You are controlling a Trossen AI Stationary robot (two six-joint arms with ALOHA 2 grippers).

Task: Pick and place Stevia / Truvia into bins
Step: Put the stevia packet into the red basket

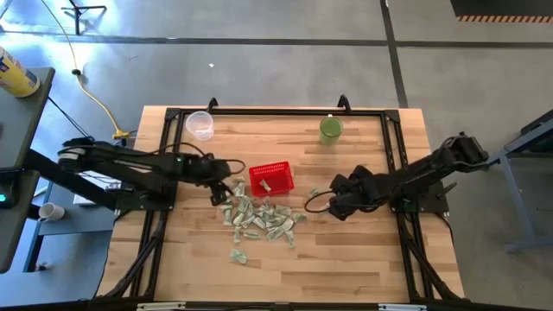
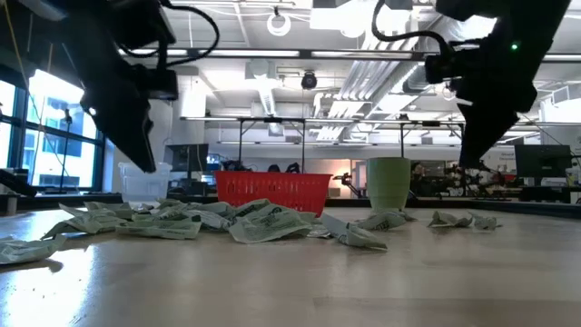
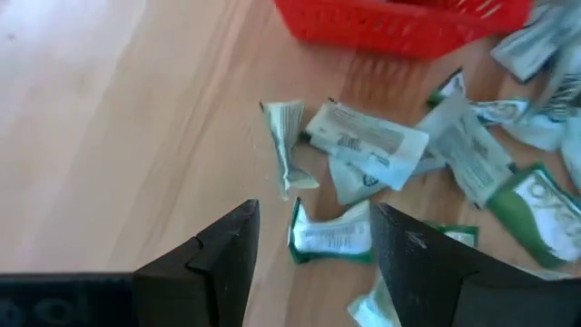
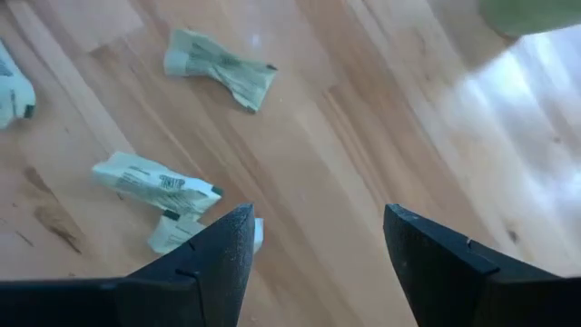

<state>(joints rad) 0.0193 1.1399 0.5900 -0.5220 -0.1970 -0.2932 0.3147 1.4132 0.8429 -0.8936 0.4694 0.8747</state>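
Many crumpled pale green and white sachets (image 1: pixel 263 218) lie in a heap on the wooden table, just near of the red mesh basket (image 1: pixel 271 179). At least one sachet lies inside the basket. My left gripper (image 1: pixel 226 192) hovers open above the heap's left end; in its wrist view (image 3: pixel 313 238) a sachet (image 3: pixel 332 235) lies on the table below the gap between its fingers. My right gripper (image 1: pixel 342 189) hangs open right of the heap, over bare wood (image 4: pixel 313 227), with a few sachets (image 4: pixel 156 186) beside it.
A clear plastic cup (image 1: pixel 200 124) stands at the table's far left and a green cup (image 1: pixel 330 130) at its far right. A stray sachet (image 1: pixel 238 256) lies nearer the near edge. Black frame rails (image 1: pixel 276 111) run along the table's edges.
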